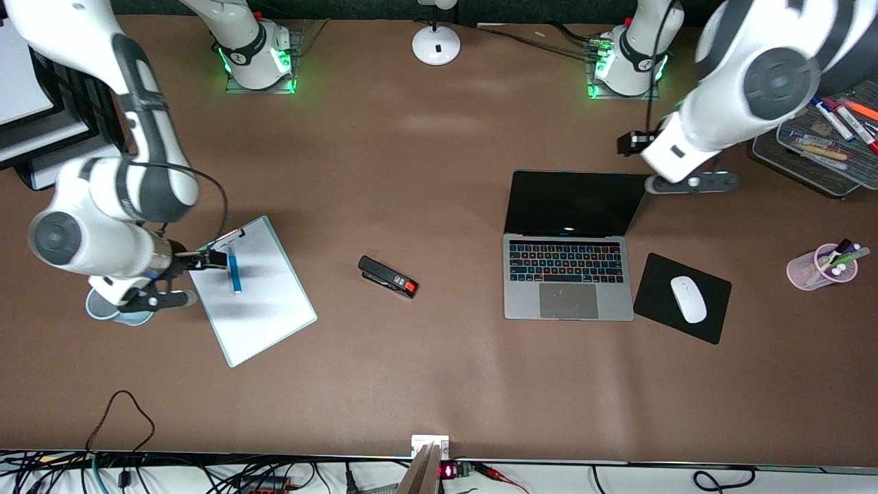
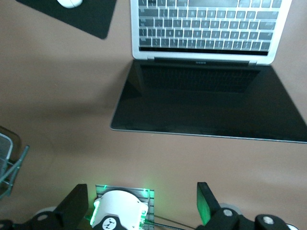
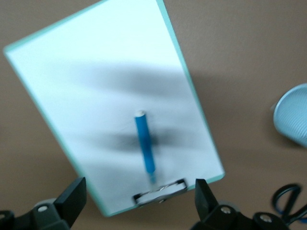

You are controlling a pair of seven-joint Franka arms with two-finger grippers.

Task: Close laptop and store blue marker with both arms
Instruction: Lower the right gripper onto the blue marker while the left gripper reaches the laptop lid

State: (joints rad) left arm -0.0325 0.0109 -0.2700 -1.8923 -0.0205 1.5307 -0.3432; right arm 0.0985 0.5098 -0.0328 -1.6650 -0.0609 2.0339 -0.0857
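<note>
The laptop [image 1: 568,274] lies open, with its black screen [image 1: 573,204] tilted back toward the robots' bases. It also shows in the left wrist view [image 2: 206,105]. My left gripper [image 1: 629,143] is open and empty in the air by the screen's top corner at the left arm's end; its own view shows it [image 2: 141,208] wide open. The blue marker [image 1: 234,269] lies on a white clipboard [image 1: 260,309]. My right gripper [image 1: 211,259] is open and empty high above the clipboard's clip end. In the right wrist view the marker [image 3: 144,143] lies ahead of the open gripper [image 3: 139,196].
A black stapler [image 1: 387,276] lies mid-table. A white mouse [image 1: 688,298] sits on a black mouse pad [image 1: 655,285] beside the laptop. A clear cup of markers [image 1: 822,269] and a mesh tray of markers [image 1: 823,154] stand at the left arm's end. A pale blue round object [image 1: 103,309] lies under the right arm.
</note>
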